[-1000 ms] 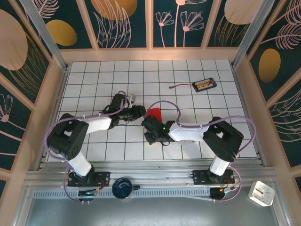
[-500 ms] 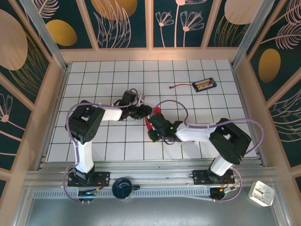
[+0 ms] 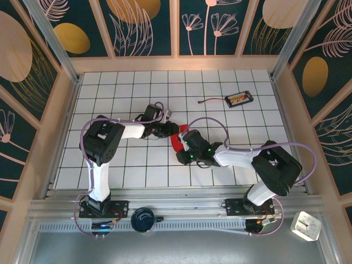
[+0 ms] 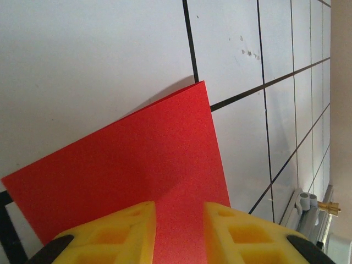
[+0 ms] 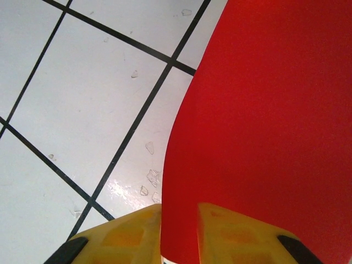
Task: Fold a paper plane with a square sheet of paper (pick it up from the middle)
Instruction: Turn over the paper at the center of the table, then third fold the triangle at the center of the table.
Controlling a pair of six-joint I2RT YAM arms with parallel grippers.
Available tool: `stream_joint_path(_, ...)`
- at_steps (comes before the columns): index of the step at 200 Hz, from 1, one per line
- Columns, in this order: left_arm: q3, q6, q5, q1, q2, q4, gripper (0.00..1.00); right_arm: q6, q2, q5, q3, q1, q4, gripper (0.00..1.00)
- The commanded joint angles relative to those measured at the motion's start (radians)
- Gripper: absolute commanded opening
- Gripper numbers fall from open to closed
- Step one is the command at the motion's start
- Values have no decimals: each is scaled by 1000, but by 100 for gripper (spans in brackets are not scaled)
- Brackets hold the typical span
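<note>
Red paper (image 3: 176, 142) sits between both grippers, black tray (image 3: 239, 99) well apart

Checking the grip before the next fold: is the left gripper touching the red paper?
Touching. In the left wrist view the red paper runs down between the yellow fingers of the left gripper, which are partly open.

You've got a white grid table (image 3: 126, 88); a small black tray (image 3: 239, 99) with its cable sits far right.
</note>
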Motion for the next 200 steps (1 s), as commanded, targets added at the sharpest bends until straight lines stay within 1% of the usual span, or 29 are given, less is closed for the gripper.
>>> stream_joint_path(1, 5, 36, -15, -3, 51, -65, 28, -28, -25, -39, -17, -15, 51, 21)
stream_joint_path(9, 8, 43, -14, -3, 55, -74, 28, -29, -24, -44, -19, -21, 59, 18)
stream_joint_path(24, 16, 57, -6, -4, 61, -87, 28, -26, -18, -66, -17, -34, 72, 8)
stream_joint_path(42, 20, 74, 5, -5, 67, -99, 27, -17, -15, -99, -9, -47, 81, 2)
stream_joint_path(51, 22, 81, 7, -7, 66, -100, 28, -9, -17, -119, -7, -53, 85, 0)
stream_joint_path(75, 36, 102, 17, -17, 72, -117, 28, 22, -25, -181, -10, -69, 97, 0)
stream_joint_path(96, 36, 107, 18, -25, 75, -117, 29, 43, -21, -209, -17, -93, 100, 0)
stream_joint_path(158, 36, 122, -6, -26, 75, -136, 30, 28, 23, -249, 12, -173, 50, 0)
stream_joint_path(200, 34, 125, -14, -26, 69, -142, 30, 8, 69, -255, 52, -218, 2, 0)
